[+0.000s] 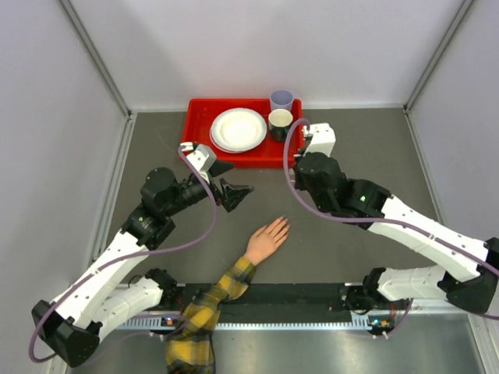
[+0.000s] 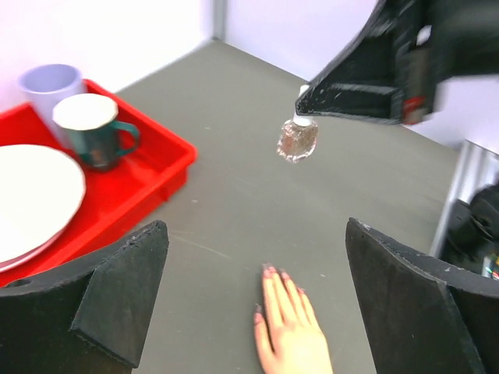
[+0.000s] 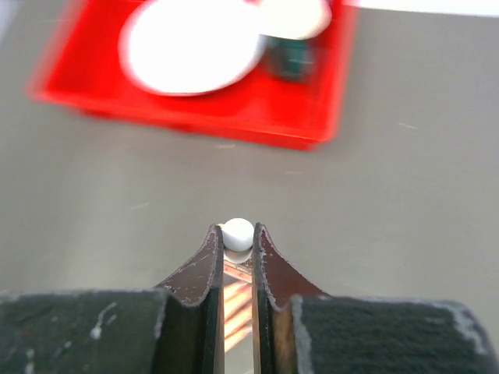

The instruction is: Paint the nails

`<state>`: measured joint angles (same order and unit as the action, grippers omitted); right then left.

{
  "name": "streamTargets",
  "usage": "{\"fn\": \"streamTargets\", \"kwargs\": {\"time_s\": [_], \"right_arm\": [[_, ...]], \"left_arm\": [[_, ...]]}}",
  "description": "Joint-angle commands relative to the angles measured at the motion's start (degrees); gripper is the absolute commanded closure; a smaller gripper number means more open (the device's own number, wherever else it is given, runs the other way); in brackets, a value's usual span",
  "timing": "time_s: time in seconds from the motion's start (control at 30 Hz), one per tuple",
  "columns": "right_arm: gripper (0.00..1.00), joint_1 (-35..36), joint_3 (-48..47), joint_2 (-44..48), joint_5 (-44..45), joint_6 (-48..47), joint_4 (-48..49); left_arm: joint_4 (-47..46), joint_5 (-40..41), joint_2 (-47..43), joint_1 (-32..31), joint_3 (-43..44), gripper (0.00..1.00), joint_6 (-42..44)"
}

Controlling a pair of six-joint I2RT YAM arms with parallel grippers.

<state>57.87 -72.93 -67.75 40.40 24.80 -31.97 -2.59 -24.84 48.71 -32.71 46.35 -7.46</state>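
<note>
**Overhead and wrist views.** The left pincer (image 2: 256, 226) stands wide open. Its two black fingers (image 2: 117, 296) are spread apart and hold nothing. Its arm reaches forward from the base with the elbow bent, and the wrist is carried high over the grey table (image 1: 351, 125).

Below and just ahead of this pincer, framed between its fingers in the left wrist view, lies the pale peach mannequin hand (image 2: 290, 331). It rests palm down, with its fingers together and pointing away from the arm bases. Its forearm wears a yellow-and-black plaid sleeve (image 1: 204, 308).

The nails (image 2: 270, 269) sit at the fingertips, under the gap of the open pincer. They look slightly darker than the skin, though the view is too coarse to tell more.

The right pincer (image 3: 238, 234) is closed on the round white cap of a small clear glass bottle (image 2: 297, 140). The bottle hangs below its fingertips, raised off the table, ahead of the left pincer and beyond the nails. The right arm folds back on itself, with the forearm running in from the right and the fingers angled obliquely down toward the table.

Ahead of the right pincer and to its left is a red rectangular plastic tray (image 1: 196, 117). It holds a round white plate (image 1: 238, 128), a dark teal mug (image 1: 281, 125) and a lavender cup (image 1: 281, 100).
</note>
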Motion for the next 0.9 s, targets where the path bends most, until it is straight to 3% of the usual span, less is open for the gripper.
{"fn": "streamTargets", "kwargs": {"time_s": [0.0,0.07,0.2,0.33,0.87], "right_arm": [[1.00,-5.74,7.77,0.25,11.52,3.76,6.21],[1.00,-7.85,10.86,-0.81,17.93,5.86,9.63],[1.00,-11.36,18.15,-3.26,21.82,11.32,14.64],[1.00,-13.65,20.19,-8.71,20.86,21.05,12.55],[0.97,-13.75,24.41,-21.99,18.13,24.51,21.33]], "left_arm": [[-2.42,6.12,-2.03,0.10,-0.73,0.01,1.05],[-2.59,5.86,-2.30,0.10,-0.82,0.01,0.96],[-3.56,5.77,-3.09,0.01,-1.26,0.01,0.61],[-3.74,5.77,-3.18,0.01,-1.52,0.02,0.35],[-3.83,4.45,-2.13,0.01,-1.35,0.02,-0.10]]}}
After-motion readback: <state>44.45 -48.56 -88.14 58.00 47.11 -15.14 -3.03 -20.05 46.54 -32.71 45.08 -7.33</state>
